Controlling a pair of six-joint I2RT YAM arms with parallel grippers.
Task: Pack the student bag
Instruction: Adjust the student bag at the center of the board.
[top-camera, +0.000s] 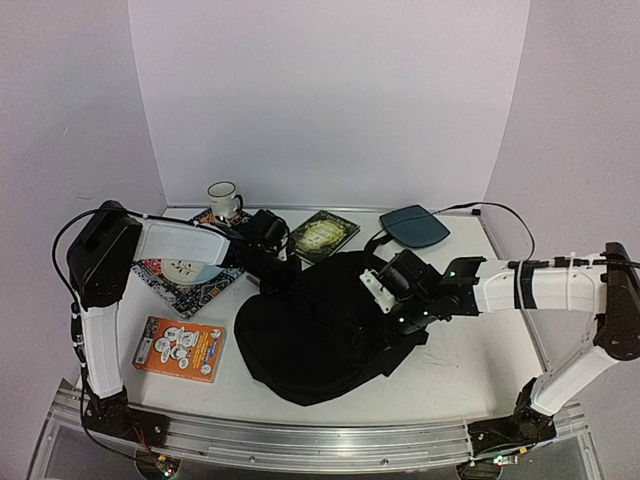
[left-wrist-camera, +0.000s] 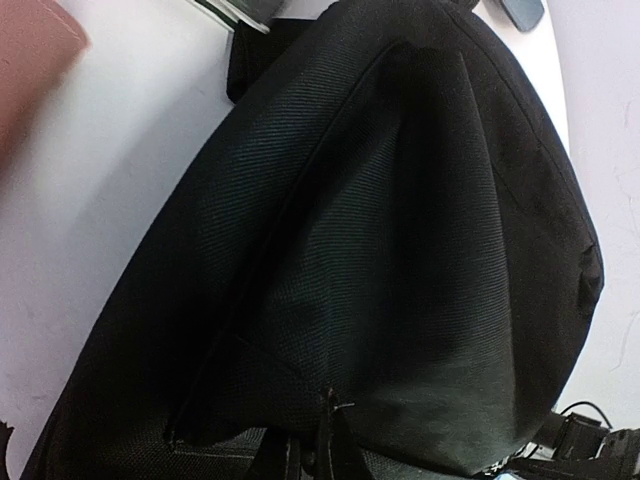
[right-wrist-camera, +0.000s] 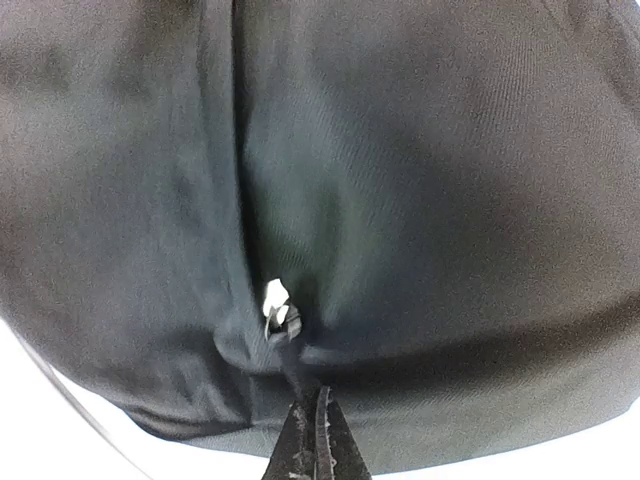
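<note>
On the table (top-camera: 470, 350) the bag (top-camera: 310, 340) lies slumped at the middle, apparently zipped; opening it looks like the step in hand. The left gripper (left-wrist-camera: 320, 455) is clamped on a pinch of its fabric. The right gripper (right-wrist-camera: 315, 445) has its jaws together just under the zip slider (right-wrist-camera: 278, 305), perhaps on its pull. The next move calls for bracing the fabric and drawing the slider along.

Matt black woven cloth, fine diagonal rib: student bag (top-camera: 310, 335). Smooth white tabletop (top-camera: 470, 350). Glossy white mug (top-camera: 223, 200), far-left corner.
</note>
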